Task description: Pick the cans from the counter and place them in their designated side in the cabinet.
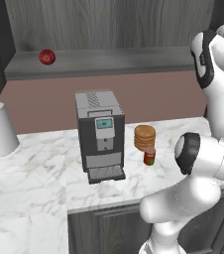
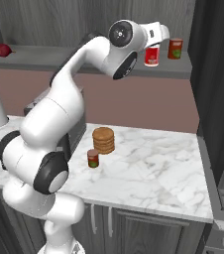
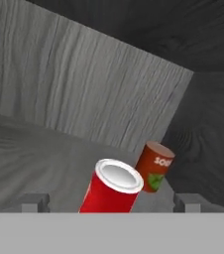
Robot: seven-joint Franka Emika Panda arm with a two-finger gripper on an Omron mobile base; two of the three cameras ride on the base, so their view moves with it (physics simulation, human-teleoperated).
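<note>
A grey wood-grain cabinet [image 2: 89,20] fills the upper wall, with a long flat grey shelf [image 1: 109,62] running across it and a dark side panel at its right end. Below it stretches a white marble counter [image 2: 153,168] with grey veins, set over dark grey cupboard fronts.

The white robot arm [image 2: 59,109] rises from the counter's front edge and reaches up to the right end of the shelf. Its claw [image 3: 112,202] is spread wide open, with one fingertip on each side of a bright red can [image 3: 111,191] with a white rim. From the hand camera the can stands between the fingers [image 3: 34,202] with a gap on both sides; the fingers are not pressed against it. In the right base view this bright red can [image 2: 152,55] stands on the shelf just in front of the hand.

A second, darker can [image 2: 175,48] with a green label stands on the shelf just beside the first, nearer the corner by the side panel.

On the counter sits a grey coffee machine [image 1: 100,135]. To its right is a stack of tan flat discs [image 1: 144,137], with a third small can [image 1: 149,156], red-brown with green on it, just in front of the stack. A white paper towel roll [image 1: 2,129] stands at the counter's far left. A red ball [image 1: 46,56] rests on the left part of the shelf.
</note>
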